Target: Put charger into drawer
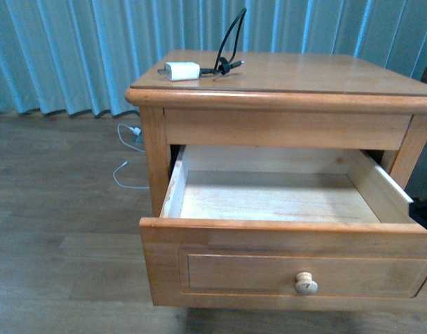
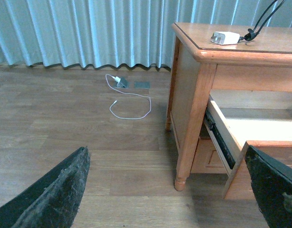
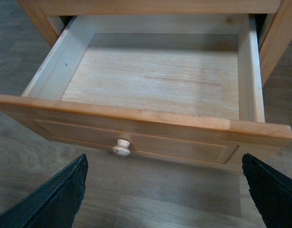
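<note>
Charger (image 1: pixel 182 70): small white block, lies flat on nightstand top (image 1: pixel 318 73) near its left front corner; black cable (image 1: pixel 231 42) attached, arches up in a loop just beside the block. Drawer (image 1: pixel 234 273): light wood, recessed front panel, one round pale knob (image 1: pixel 306 282); stands pulled well out beneath the top, pale board bottom in full view, well below and apart from charger. Left gripper (image 2: pixel 166 148): fingers (image 2: pixel 55 190) spread wide, grips nothing; hangs low over wooden floor (image 2: pixel 65 123) to the left of the nightstand, far from charger. Right gripper (image 3: pixel 164 156): fingers (image 3: pixel 51 194) likewise spread wide, holds nothing; hovers in front of drawer front, above the knob, touches neither. White cable (image 2: pixel 130 102): thin, curls on floor beside the nightstand, small plug at its far end, near foot of blue-green curtain (image 2: pixel 89 33).
</note>
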Controlling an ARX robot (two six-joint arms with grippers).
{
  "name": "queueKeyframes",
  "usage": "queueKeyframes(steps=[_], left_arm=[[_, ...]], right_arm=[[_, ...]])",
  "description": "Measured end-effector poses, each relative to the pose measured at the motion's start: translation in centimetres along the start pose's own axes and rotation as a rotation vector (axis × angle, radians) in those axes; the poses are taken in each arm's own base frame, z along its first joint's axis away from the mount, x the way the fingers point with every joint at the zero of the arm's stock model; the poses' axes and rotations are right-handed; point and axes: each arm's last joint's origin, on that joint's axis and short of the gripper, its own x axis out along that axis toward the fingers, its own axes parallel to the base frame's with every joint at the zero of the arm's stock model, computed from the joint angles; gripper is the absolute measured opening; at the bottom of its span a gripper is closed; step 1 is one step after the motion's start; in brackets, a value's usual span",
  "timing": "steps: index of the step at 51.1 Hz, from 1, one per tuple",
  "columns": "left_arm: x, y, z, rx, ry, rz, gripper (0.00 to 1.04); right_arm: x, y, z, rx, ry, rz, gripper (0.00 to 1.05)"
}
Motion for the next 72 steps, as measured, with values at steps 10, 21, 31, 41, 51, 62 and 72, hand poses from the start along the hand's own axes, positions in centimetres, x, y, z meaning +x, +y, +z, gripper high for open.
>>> queueKeyframes(steps=[10, 21, 31, 41, 51, 62, 72], left_arm=[[0.0, 0.0, 0.0, 0.000, 0.000, 0.000, 0.99], [0.0, 0.0, 0.0, 0.000, 0.000, 0.000, 0.99], [0.0, 0.0, 0.0, 0.000, 0.000, 0.001, 0.99], [0.0, 0.0, 0.0, 0.000, 0.000, 0.001, 0.99], [0.0, 0.0, 0.0, 0.000, 0.000, 0.000, 0.99], [0.0, 0.0, 0.0, 0.000, 0.000, 0.000, 0.99], [0.0, 0.0, 0.0, 0.000, 0.000, 0.001, 0.99]], right_arm=[[-3.2, -1.2, -1.1, 0.005, -0.049, -0.033, 0.97], [-4.9, -1.6, -1.4, 0.015, -0.136, -0.053, 0.97], [-4.8, -2.0, -2.9, -0.053, -0.442, -0.255, 0.72], [-5.4, -1.9, -3.9, -0.072, -0.497, -0.257, 0.36], [-5.6, -1.8, -4.7, -0.076, -0.498, -0.260, 0.35], [-5.6, -1.8, -4.7, -0.077, -0.499, -0.260, 0.75], [-5.6, -1.8, -4.7, -0.076, -0.499, -0.259, 0.96]])
